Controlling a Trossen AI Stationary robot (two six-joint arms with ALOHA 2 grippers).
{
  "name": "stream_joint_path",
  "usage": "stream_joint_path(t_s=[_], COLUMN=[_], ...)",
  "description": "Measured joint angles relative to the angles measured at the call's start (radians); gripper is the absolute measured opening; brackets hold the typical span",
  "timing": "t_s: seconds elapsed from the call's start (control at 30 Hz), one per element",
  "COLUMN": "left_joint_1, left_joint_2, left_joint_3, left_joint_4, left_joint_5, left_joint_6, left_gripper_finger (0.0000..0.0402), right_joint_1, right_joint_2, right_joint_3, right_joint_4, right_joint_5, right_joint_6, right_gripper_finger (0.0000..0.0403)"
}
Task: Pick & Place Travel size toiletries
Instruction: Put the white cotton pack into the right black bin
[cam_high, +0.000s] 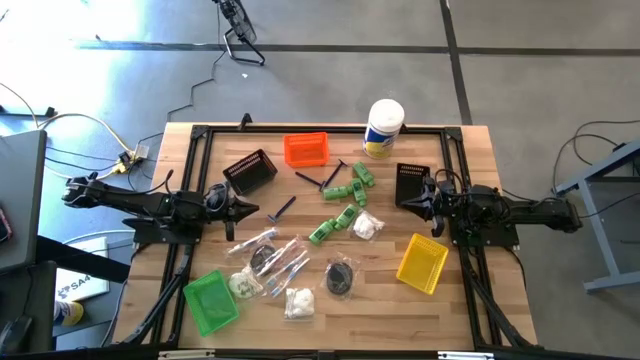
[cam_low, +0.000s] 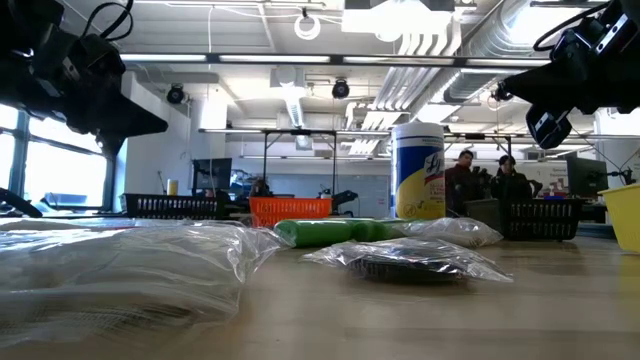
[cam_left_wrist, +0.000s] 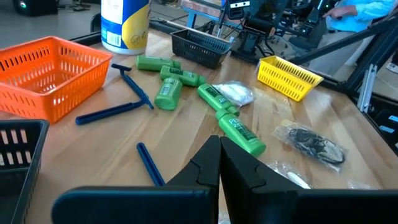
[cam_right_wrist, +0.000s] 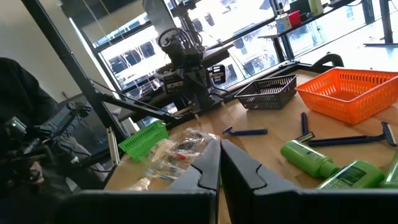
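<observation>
Several green mini bottles (cam_high: 345, 195) lie in the table's middle, also in the left wrist view (cam_left_wrist: 239, 134). Dark razor sticks (cam_high: 282, 208) lie nearby (cam_left_wrist: 115, 112). Clear-wrapped packets (cam_high: 268, 255), bags of white puffs (cam_high: 298, 303) and a dark bundle in a clear bag (cam_high: 341, 275) lie toward the near edge. My left gripper (cam_high: 258, 207) hovers shut at the left, above the table. My right gripper (cam_high: 408, 204) hovers shut at the right. Both touch nothing.
Orange bin (cam_high: 306, 149), two black bins (cam_high: 250, 171) (cam_high: 411, 182), yellow bin (cam_high: 422, 262) and green bin (cam_high: 211, 300) stand around the items. A white canister with yellow label (cam_high: 383, 127) stands at the far edge. People show in the room behind (cam_low: 485, 180).
</observation>
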Motion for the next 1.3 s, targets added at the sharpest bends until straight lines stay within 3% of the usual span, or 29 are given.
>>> stream_joint_path(t_s=[0.43,0.7,0.93,1.3], left_joint_1=[0.000,0.000,0.000,0.000], left_joint_2=[0.000,0.000,0.000,0.000], left_joint_3=[0.000,0.001,0.002,0.002], left_joint_4=[-0.003,0.054,0.065,0.065], left_joint_5=[0.063,0.062,0.062,0.059], left_joint_6=[0.128,0.130,0.135,0.135], left_gripper_finger=[0.0003,0.0003,0.0003,0.0003], right_joint_1=[0.000,0.007,0.030,0.062], right_joint_2=[0.001,0.023,0.156,0.468], right_joint_3=[0.000,0.008,0.092,0.299], right_joint_4=[0.005,0.017,0.005,-0.027], right_joint_5=[0.074,0.117,0.133,0.132], right_joint_6=[-0.168,-0.205,-0.244,-0.288], right_gripper_finger=[0.0003,0.0003,0.0003,0.0003])
